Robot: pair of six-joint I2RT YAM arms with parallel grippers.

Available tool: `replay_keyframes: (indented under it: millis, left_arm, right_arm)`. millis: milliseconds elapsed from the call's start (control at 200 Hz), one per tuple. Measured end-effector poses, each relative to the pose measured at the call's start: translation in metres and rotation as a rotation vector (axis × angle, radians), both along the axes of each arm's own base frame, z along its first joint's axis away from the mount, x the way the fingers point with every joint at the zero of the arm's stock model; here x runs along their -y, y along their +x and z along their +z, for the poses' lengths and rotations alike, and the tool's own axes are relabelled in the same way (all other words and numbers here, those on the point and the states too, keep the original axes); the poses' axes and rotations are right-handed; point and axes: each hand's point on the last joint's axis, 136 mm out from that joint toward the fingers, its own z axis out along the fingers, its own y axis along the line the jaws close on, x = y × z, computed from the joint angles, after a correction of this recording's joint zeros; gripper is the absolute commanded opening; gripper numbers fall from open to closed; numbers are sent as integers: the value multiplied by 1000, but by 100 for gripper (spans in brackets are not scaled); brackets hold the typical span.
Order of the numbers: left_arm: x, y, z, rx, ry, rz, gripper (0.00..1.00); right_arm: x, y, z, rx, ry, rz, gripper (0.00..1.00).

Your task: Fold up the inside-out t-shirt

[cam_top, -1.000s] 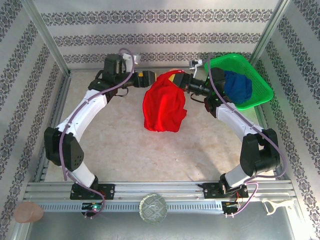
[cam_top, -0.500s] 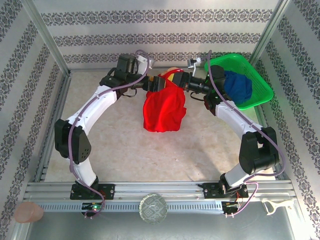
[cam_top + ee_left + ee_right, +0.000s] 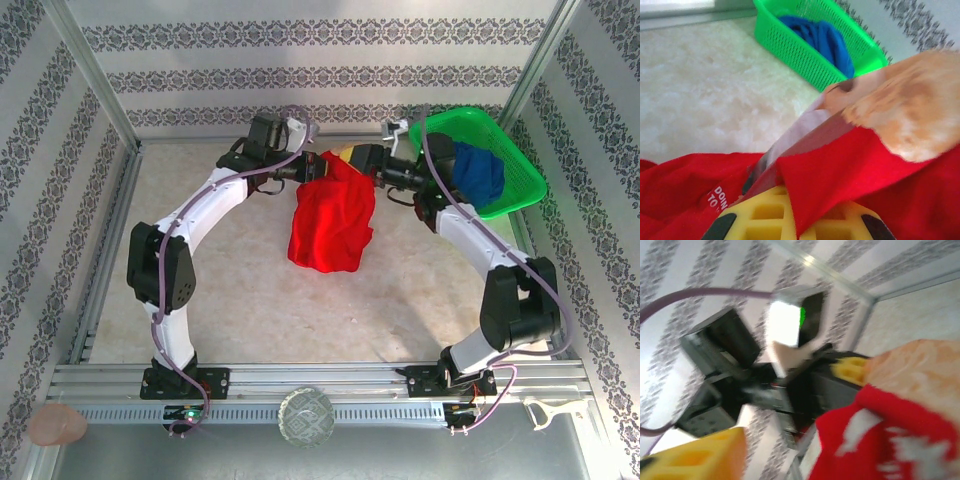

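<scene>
The inside-out t-shirt is bright red and hangs bunched in the air at the back of the table, its lower part resting on the tabletop. My left gripper is shut on the shirt's top left edge; in the left wrist view red cloth with a white printed tag folds over the yellow jaw. My right gripper stands just right of it, open. In the blurred right wrist view its yellow finger is apart from the shirt's orange printed part, which joins the red cloth.
A green basket holding a dark blue garment stands at the back right, close behind the right arm. The basket also appears in the left wrist view. The beige tabletop lies in front, with patterned walls around.
My left gripper moved right to the shirt's top and shut on the cloth. The right gripper's jaws came apart, and the shirt shifted slightly right.
</scene>
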Motion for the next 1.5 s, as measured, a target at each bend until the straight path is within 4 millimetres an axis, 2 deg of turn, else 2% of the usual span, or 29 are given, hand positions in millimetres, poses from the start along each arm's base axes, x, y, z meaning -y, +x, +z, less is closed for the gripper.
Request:
replay_keyframes:
  millis: [95, 145, 210, 350, 445, 550, 650, 854, 929, 999, 1119, 1189, 1269, 1499]
  left_arm:
    - [-6, -2, 12, 0, -47, 29, 0]
    - [-10, -8, 19, -2, -67, 44, 0]
    - [-16, -13, 29, 5, -92, 63, 0]
    - [-22, -25, 47, 23, -134, 88, 0]
    - [-23, -27, 51, 21, -152, 96, 0]
    - [-23, -27, 52, 10, -161, 103, 0]
    - [-23, -27, 52, 1, -167, 105, 0]
    - [-21, -28, 53, -4, -171, 98, 0]
    - [-21, -29, 53, -5, -172, 94, 0]
    - [-21, -29, 53, -6, -172, 92, 0]
    - [-19, -32, 54, -10, -179, 74, 0]
    - [-17, -34, 55, -15, -185, 57, 0]
    - [-15, -37, 56, -23, -194, 40, 0]
    - [-8, -41, 59, -50, -223, -4, 0]
  right_arm:
    - [30, -1, -15, -48, -73, -185, 87]
    - [40, -7, -15, -54, -111, -263, 86]
    - [44, -18, -9, -44, -156, -334, 85]
    - [27, -51, 0, -16, -239, -405, 85]
    - [12, -64, -10, -16, -316, -418, 85]
    - [-2, -68, -26, -15, -415, -416, 86]
    - [-16, -61, -34, -4, -482, -403, 87]
    - [-40, -26, -42, 13, -562, -382, 88]
    - [-45, -14, -47, 12, -579, -381, 85]
    - [-42, -5, -54, -1, -592, -393, 80]
    - [-20, 14, -66, -40, -607, -443, 71]
    - [-5, 24, -73, -67, -609, -471, 70]
    - [2, 32, -82, -91, -615, -476, 70]
    - [-17, 34, -102, -123, -613, -388, 80]
